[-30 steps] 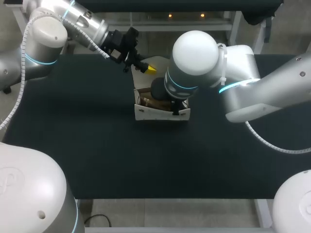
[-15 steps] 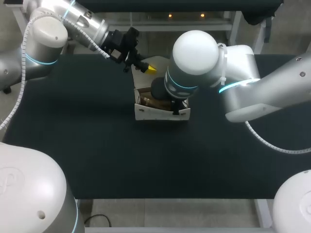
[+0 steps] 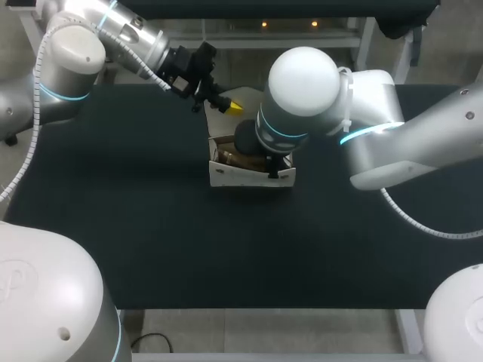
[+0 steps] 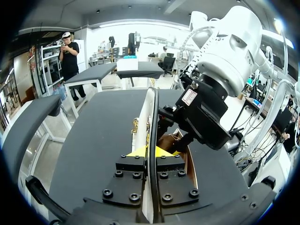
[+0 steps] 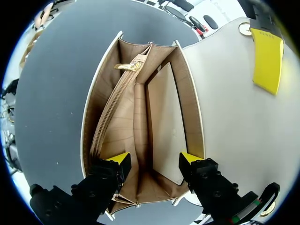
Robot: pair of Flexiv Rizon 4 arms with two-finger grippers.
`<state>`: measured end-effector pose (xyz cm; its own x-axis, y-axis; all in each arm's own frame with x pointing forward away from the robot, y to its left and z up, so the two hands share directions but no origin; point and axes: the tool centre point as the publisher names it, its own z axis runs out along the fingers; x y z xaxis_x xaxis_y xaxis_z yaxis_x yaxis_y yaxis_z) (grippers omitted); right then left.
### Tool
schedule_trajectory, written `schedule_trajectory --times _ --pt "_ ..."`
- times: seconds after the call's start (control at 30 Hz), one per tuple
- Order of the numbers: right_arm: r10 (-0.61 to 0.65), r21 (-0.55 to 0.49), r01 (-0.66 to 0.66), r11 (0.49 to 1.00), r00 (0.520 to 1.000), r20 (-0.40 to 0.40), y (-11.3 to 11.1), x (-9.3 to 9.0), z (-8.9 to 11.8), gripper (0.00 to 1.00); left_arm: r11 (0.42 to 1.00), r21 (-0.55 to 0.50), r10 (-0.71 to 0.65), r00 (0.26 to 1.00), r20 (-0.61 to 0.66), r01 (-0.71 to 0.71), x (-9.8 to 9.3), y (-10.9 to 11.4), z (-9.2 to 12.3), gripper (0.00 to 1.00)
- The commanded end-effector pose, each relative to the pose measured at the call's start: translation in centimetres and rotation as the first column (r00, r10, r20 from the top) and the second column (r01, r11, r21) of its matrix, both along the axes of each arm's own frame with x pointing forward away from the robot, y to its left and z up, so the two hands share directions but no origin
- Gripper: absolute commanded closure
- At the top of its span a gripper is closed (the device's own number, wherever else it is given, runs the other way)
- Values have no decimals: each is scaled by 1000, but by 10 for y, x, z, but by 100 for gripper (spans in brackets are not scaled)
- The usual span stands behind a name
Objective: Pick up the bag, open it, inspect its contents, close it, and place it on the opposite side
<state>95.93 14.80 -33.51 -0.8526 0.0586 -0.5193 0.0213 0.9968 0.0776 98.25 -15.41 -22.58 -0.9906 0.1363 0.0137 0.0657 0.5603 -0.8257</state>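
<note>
Left gripper (image 4: 150, 152) clamps the flap (image 5: 225, 117) of the handbag (image 3: 241, 175) upright; right gripper (image 5: 153, 161) hangs spread over its interior. Opened, inspection apparently under way; closing and placing remain.

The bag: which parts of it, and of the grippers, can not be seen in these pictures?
1. Head view: the right arm covers the right gripper and most of the inside of the bag.
2. Left wrist view: the edge-on flap and the right arm hide the bag's inside; the mount of the left gripper hides most of its tips.
3. Right wrist view: the zip pocket hides its own contents.
</note>
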Motion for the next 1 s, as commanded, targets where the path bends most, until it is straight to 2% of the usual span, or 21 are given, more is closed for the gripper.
schedule_trajectory --times 0.03,0.5,0.57,0.67,1.0 --pt "-2 -2 2 1000 1000 2 0 1 -3 0 1000 -3 3 1000 1 -3 -2 1 -1 100" --pt "-1 2 1 1000 1000 18 1 0 2 0 1000 1 3 1000 9 -3 -4 0 -1 100" --pt "-3 4 3 1000 1000 27 0 0 4 43 1000 2 4 1000 10 -4 -5 0 0 100" --pt "-4 9 3 1000 999 44 0 -2 9 63 1000 9 9 1000 18 -10 -6 0 1 100" --pt "-15 32 9 999 985 172 -2 -19 49 61 999 32 22 999 45 -24 -15 -2 11 100"
